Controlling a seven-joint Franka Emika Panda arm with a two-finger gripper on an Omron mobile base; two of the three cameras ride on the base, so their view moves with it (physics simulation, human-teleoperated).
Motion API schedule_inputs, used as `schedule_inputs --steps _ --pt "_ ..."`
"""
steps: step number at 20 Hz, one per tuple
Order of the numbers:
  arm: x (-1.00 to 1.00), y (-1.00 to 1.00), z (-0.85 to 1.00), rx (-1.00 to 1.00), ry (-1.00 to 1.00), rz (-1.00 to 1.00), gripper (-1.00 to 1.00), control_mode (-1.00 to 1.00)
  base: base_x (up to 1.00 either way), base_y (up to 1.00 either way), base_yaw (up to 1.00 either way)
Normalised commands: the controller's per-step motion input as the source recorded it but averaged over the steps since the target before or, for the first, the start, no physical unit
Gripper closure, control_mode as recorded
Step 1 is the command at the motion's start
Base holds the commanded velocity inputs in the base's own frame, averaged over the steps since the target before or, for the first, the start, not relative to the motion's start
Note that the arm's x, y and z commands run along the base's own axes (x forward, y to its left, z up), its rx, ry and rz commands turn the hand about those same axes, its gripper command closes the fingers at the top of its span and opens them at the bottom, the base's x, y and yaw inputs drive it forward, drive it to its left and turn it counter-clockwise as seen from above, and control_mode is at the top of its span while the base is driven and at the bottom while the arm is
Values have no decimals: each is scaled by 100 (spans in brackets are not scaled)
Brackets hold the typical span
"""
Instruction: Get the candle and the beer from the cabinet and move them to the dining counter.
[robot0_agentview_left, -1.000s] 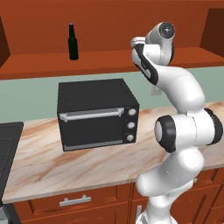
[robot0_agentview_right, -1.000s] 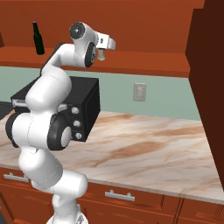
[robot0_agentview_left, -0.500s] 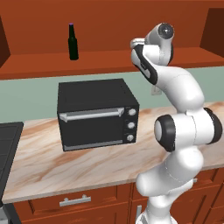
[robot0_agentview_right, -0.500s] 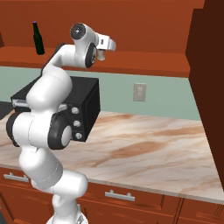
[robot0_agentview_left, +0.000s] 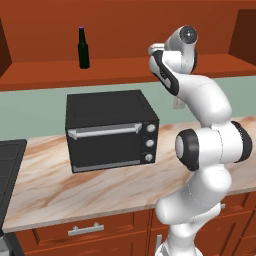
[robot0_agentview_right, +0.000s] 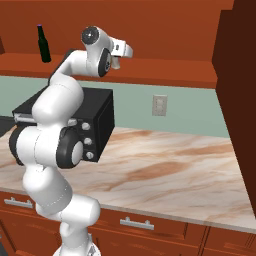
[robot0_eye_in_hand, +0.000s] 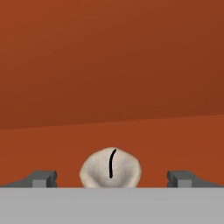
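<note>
Hand view puts us right over the candle (robot0_eye_in_hand: 110, 168), its pale top and black wick sitting between our two finger tips, which stand wide apart with nothing gripped. From the right base view our gripper (robot0_agentview_right: 120, 54) is raised to the open shelf of the cabinet (robot0_agentview_right: 165, 30) and points into it, right of centre.

Nearest to us in both base views lies the marbled counter (robot0_agentview_left: 55, 187), with drawer fronts (robot0_agentview_left: 85, 231) below its near edge. On it, to the left, stands a black toaster oven (robot0_agentview_left: 110, 129), its door shut. A wall outlet (robot0_agentview_right: 159, 105) sits on the pale green backsplash further right. Above and behind, on the far shelf, the beer (robot0_agentview_left: 83, 48) stands upright at the far left, well apart from our hand and untouched.

We judge that we are lining up on the candle, the first of the two pickups. The risks follow from what we can see. The candle is stubby with a rounded top, so if we close too high, the fingers could slide off and tip it or knock it deeper into the shelf. We cannot tell how far our tips have come down around its body, so closing now might catch only the crown. Lifting out carelessly could clip the shelf edge, and the oven stands below to catch a dropped candle badly.
</note>
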Motion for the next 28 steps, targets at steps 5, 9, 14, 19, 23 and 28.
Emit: schedule_inputs --steps 5,9,14,19,23,28 --pt "3 0 0 0 0 0 -100 -100 0 0 0" --pt "0 0 0 0 0 0 -100 -100 0 0 0" --pt "0 0 0 0 0 0 -100 -100 0 0 0" --pt "0 0 0 0 0 0 -100 -100 0 0 0" --pt "0 0 0 0 0 0 100 -100 0 0 0" --pt "0 0 0 0 0 0 100 -100 0 0 0"
